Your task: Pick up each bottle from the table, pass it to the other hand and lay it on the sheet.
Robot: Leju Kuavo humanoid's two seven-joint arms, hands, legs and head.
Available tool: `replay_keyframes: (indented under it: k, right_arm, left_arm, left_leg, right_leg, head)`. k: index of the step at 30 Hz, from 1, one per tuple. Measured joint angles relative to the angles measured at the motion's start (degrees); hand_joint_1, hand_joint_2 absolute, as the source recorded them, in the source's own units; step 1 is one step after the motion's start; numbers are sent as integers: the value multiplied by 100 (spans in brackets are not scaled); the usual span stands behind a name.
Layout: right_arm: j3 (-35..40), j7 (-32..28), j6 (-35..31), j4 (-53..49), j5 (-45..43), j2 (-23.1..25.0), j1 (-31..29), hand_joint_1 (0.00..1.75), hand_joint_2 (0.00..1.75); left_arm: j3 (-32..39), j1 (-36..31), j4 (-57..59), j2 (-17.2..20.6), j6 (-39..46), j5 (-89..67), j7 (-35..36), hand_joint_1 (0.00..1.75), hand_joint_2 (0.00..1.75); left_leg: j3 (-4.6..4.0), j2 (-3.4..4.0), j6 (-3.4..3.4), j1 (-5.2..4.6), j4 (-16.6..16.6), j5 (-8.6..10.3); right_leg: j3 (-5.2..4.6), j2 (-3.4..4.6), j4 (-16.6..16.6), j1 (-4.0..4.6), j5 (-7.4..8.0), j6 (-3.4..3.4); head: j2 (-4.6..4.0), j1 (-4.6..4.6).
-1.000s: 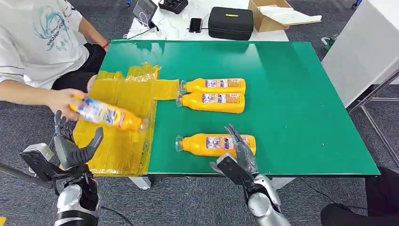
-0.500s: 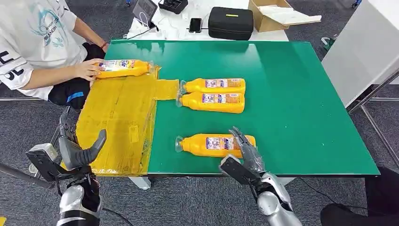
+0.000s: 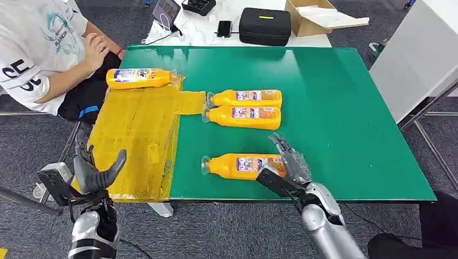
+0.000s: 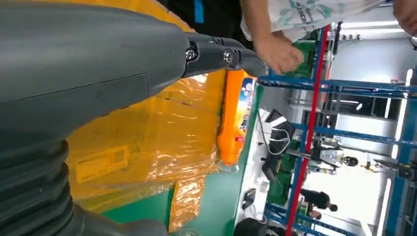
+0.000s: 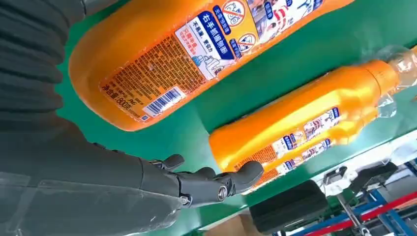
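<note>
Head view: right hand [image 3: 289, 162] open, fingers spread, at nearest bottle's [image 3: 246, 165] base on green desk [image 3: 335, 118]. Best wrapped mid-body, lifted level. Left hand [image 3: 94, 170] open beside yellow sheet [image 3: 135, 129]. Beyond, paired bottles [image 3: 246, 108]; farthest bottle [image 3: 139, 77] already on sheet.

A black case [image 3: 264, 26] and cardboard box [image 3: 318, 16] sit beyond the table.

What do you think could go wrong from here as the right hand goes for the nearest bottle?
The nearest bottle lies on its side on the smooth green table, so the open right hand, now at its base end, might nudge it into a roll rather than grasp it. The person's hand is close to the yellow sheet, where a later placement by the left hand could meet it.
</note>
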Motion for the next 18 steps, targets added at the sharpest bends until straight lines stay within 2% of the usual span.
replay_keyframes:
  k: [12,18]
  right_arm:
    - [210,-50,-142,475,551,-26,-583,0,175]
    - [218,-50,-129,500,555,-26,-599,0,175]
  left_arm:
    - [-15,-121,171,-11,-55,-48,-2,0,175]
    - [-15,-126,179,-11,-59,-52,-2,0,175]
  left_leg:
    - [0,0,2,-1,0,3]
    - [0,0,2,-1,0,3]
  right_leg:
    - [2,0,0,-1,3,2]
    - [2,0,0,-1,3,2]
  head:
    - [2,0]
    - [0,0]
